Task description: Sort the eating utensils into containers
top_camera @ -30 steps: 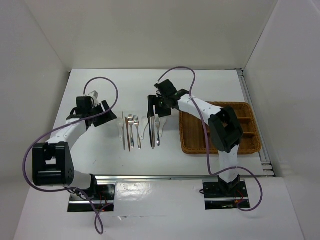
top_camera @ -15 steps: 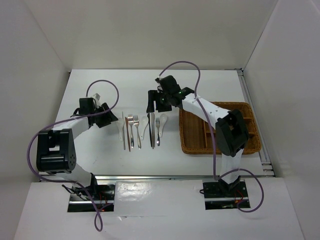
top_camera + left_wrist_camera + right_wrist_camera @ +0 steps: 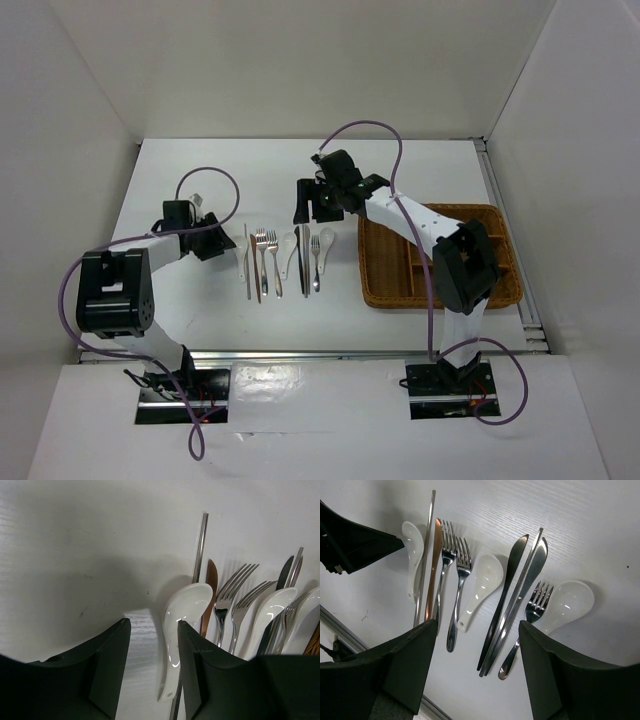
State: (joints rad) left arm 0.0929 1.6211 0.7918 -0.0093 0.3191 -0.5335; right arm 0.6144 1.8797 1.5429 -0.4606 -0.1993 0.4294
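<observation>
L gripper (image 3: 153,630) spread, empty, beside white soup spoon (image 3: 184,607), frame ctr.
Shift toward frame right, straddle its handle; R gripper (image 3: 477,627) spread too.

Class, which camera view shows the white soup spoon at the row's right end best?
Right wrist: the glossy white soup spoon shows large, bowl whole. Top external shows it tiny; left wrist crops it at the edge.

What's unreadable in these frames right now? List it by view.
- Top view: right arm covers the tray's middle; contents there unknown.
- Top view: utensils too small to tell knives from chopsticks.
- Left wrist: left claw hides the forks' handles; frame edge cuts the row's right end.
</observation>
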